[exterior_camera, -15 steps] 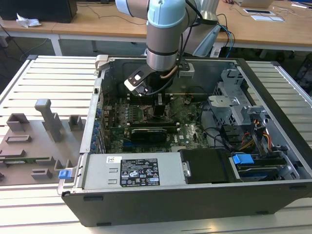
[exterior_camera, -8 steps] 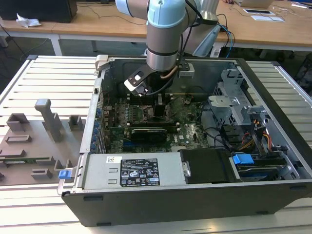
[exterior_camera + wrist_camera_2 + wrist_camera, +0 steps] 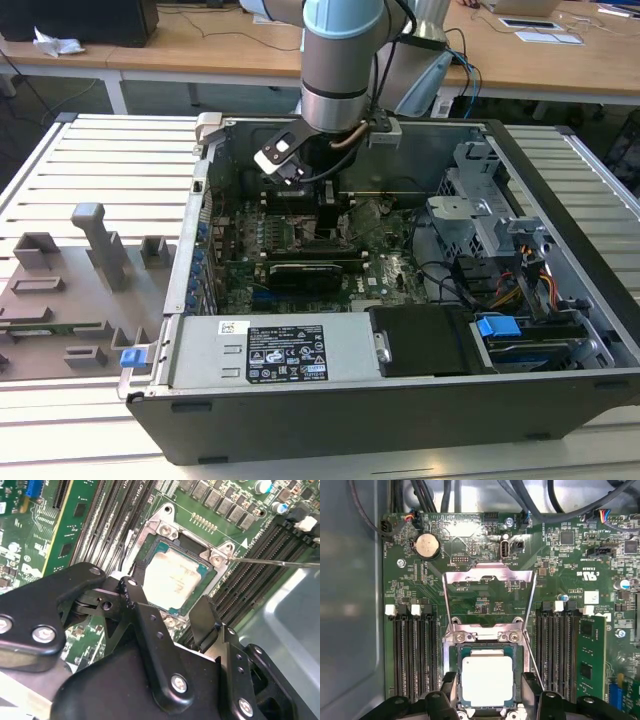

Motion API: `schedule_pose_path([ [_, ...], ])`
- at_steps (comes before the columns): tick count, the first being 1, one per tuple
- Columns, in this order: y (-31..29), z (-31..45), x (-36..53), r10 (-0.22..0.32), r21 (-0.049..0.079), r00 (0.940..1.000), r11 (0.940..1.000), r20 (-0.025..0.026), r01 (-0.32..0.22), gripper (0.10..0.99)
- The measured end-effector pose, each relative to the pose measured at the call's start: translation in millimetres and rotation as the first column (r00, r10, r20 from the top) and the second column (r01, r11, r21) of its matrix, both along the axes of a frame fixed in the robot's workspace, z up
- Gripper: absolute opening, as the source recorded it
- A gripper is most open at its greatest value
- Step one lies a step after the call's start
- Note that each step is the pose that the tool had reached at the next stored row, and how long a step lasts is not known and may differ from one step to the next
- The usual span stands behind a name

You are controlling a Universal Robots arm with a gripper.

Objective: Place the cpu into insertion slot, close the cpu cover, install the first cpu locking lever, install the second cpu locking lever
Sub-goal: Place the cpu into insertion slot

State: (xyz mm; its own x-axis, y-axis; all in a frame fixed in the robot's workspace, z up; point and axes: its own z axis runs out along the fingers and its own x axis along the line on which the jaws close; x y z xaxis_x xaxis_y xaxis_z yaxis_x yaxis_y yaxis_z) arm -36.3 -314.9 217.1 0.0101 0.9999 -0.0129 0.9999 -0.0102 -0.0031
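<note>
From here I count one step of four as done. The cpu (image 3: 487, 680) lies flat inside the insertion slot (image 3: 458, 655), silvery top up. I think it is fully seated, though the angle leaves me a little unsure.

The cpu cover (image 3: 490, 571) is not closed. Its frame is swung back off the socket, with green motherboard (image 3: 560, 555) visible through its window. Neither locking lever is latched, and one thin lever (image 3: 532, 655) runs free just beside the socket.

The gripper (image 3: 489, 677) is spread wide with nothing in it. One fingertip stands on each side of the chip, and both look clear of it.

Each view adds something different:
- **First wrist view:** this gives me the whole open cover and its hinge edge against the socket.
- **Second wrist view:** this brings the gripper (image 3: 167, 600) in close, with its black linkages and the gap between the tips and the cpu (image 3: 172, 577). It also shows the lever (image 3: 280, 563) reaching out over the memory slots.
- **Exterior view:** this places the work. The arm comes down from 12 o'clock into the open computer case (image 3: 600, 250). The gripper (image 3: 325, 205) is low over the board, at 12 o'clock from the power supply (image 3: 270, 350).
</note>
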Motion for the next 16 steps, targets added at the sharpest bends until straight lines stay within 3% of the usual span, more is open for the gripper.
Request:
schedule_pose_path([
  [12, 0.2, 13.6, 0.0, 0.0, 0.0, 1.0, 1.0, 0.0, 0.0, 0.608],
  [13, 0.2, 14.4, 0.0, 0.0, 0.0, 1.0, 1.0, -0.0001, 0.0, 0.478],
  [14, 0.2, 15.0, 0.0, 0.0, 0.0, 1.0, 1.0, 0.0, 0.0, 0.478],
  [16, 0.2, 16.5, 0.0, 0.0, 0.0, 1.0, 1.0, -0.0001, 0.0, 0.357],
])
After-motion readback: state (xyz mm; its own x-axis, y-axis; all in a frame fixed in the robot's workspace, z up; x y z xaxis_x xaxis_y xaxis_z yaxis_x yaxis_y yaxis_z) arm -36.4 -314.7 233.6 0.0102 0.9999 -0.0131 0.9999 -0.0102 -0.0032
